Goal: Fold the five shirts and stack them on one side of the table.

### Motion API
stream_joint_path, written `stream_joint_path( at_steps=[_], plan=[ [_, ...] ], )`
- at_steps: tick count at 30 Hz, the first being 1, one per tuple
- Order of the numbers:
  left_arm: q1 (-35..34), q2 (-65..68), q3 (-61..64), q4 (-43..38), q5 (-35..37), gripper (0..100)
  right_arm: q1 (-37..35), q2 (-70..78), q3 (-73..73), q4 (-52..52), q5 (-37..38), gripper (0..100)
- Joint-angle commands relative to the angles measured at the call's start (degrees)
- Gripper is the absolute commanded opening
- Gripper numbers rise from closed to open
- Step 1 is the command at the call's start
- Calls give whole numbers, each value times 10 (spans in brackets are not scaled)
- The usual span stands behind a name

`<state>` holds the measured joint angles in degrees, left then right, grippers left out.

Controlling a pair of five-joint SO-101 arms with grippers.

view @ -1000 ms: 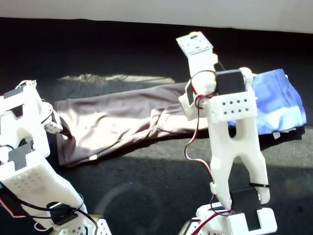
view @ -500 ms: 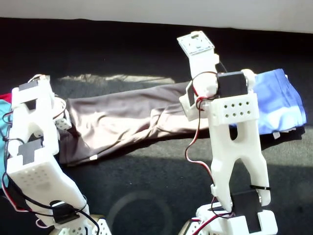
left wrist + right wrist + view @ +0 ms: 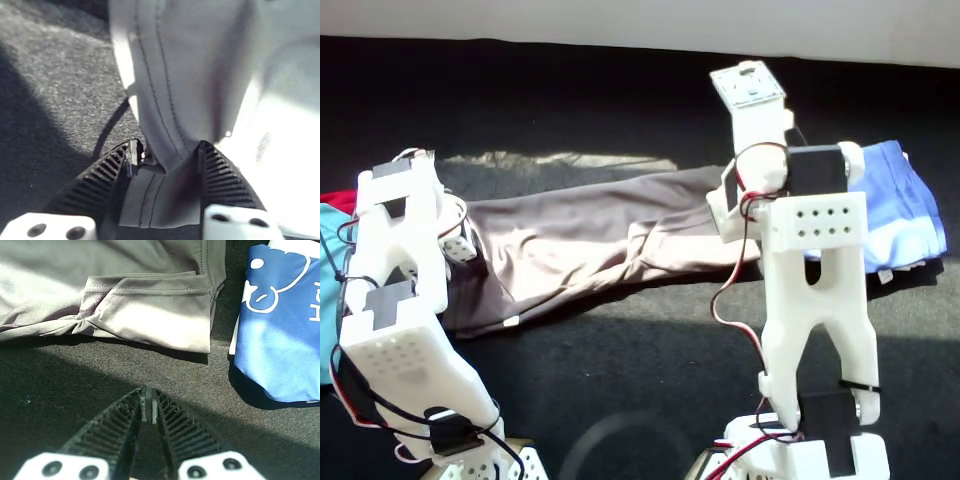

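At the far left edge of the high view, a scrap of red cloth (image 3: 332,200) and a teal cloth (image 3: 328,265) lie on the black surface (image 3: 620,380), partly hidden behind the left arm (image 3: 395,300). This arm leans over the left end of the grey shirt (image 3: 590,240). In the left wrist view, the left jaws are still open around a stitched edge of that shirt (image 3: 175,90), with the fabric loose between the two ribbed pads (image 3: 107,175) and rising away from them over the dark surface (image 3: 45,100). The grey shirt stretches across the middle of the surface, rumpled and only partly folded, with a creased knot of fabric towards its right half and a small white tag at its near edge. A patch of sunlight falls across it and the surface behind. Further right stands the right arm (image 3: 815,290), raised over the shirt's right end. In the right wrist view, the right jaws are pressed together with nothing between them, hanging over bare surface (image 3: 75,390) just short of the grey shirt's folded sleeve end (image 3: 150,315). At the far right lies the blue shirt (image 3: 905,205), folded, with a white print on it (image 3: 280,325). It sits just beside the grey shirt, with a narrow strip of surface between them. Something dark shows beneath the blue shirt's near edge; I cannot tell what it is.
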<state>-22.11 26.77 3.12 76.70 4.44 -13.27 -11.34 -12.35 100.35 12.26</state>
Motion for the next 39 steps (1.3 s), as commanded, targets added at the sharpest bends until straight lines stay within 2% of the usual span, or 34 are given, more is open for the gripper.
stream_joint_path(
  at_steps=[1, 6, 12, 15, 17, 23, 27, 30, 33, 35, 39],
  plan=[
    [22, 2, -1, 3, 3, 5, 6, -68, -18, 5, -1, 6],
    [13, 1, -1, 20, -1, 10, 17, -160, 15, 5, -1, 6],
    [-93, 0, -22, 31, -76, 10, 76, -252, 193, -16, 0, 6],
    [-155, 0, -63, 59, -113, 10, 103, -319, 294, -63, 5, 6],
    [-182, 0, -97, 87, -133, 10, 106, -366, 378, -96, 34, 6],
    [-196, -1, -182, 168, -159, 10, 133, -510, 659, -227, 88, 6],
    [-177, -6, -232, 239, -159, 10, 198, -589, 829, -333, 87, 6],
    [-142, -10, -238, 244, -155, 10, 235, -635, 920, -387, 87, 6],
    [-75, -40, -218, 244, -148, 10, 260, -677, 991, -418, 87, 6],
    [-25, -78, -199, 244, -119, 10, 276, -704, 1028, -429, 87, 6],
    [98, -162, -171, 244, -87, 10, 305, -754, 1099, -455, 87, 6]
  ],
)
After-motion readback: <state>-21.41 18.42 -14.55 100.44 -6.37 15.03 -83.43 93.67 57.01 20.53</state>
